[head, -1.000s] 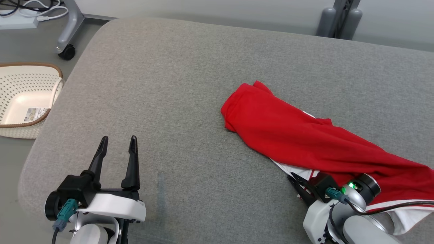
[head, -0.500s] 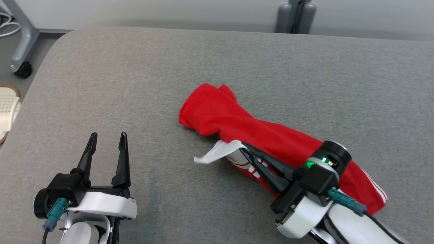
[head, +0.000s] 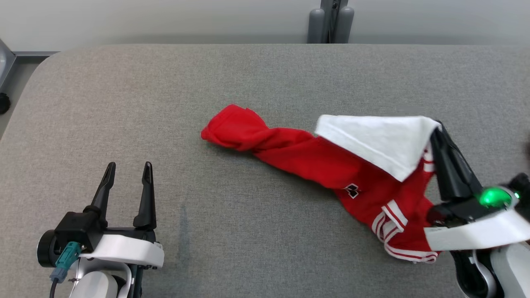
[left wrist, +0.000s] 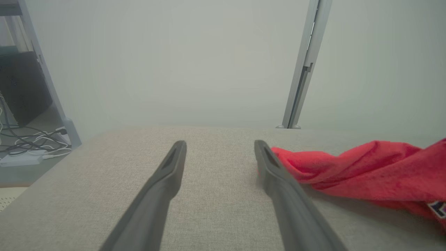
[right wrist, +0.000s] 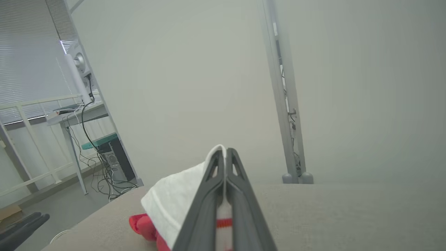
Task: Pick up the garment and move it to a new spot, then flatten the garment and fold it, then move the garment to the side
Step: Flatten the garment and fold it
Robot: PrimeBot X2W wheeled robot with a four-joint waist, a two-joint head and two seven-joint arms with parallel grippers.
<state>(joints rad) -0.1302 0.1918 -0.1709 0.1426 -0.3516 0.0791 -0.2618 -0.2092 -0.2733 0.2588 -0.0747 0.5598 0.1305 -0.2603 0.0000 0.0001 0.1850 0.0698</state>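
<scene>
Garment (head: 290, 149) first: a red top w/ white lining and white stripes, lying as a long twisted rope across the middle and right of the grey padded worktop (head: 248, 74). Its left end is bunched on the surface. The other end is raised, b/c the right hand (head: 437, 126) has its two dark fingers pressed together on the white edge and holds that corner up off the worktop. The right wrist view confirms it: white cloth pinched between the closed fingers, red showing below. Pinching an edge rather than the bulk makes sense, since the cloth can hang and trail out. So this is prob. the move-to-a-new-spot step. Flattening and folding are not yet done, as the fabric is twisted and nowhere near flat.

The left hand (head: 128, 167) is held up over the near-left of the worktop, fingers apart w/ nothing between them, well apart from the cloth in the head view. It looks parked out of the way, maybe ready to take a second corner. Risk, imo: a thin one-point pinch could slip, or the twist could tighten when the cloth is set down.
</scene>
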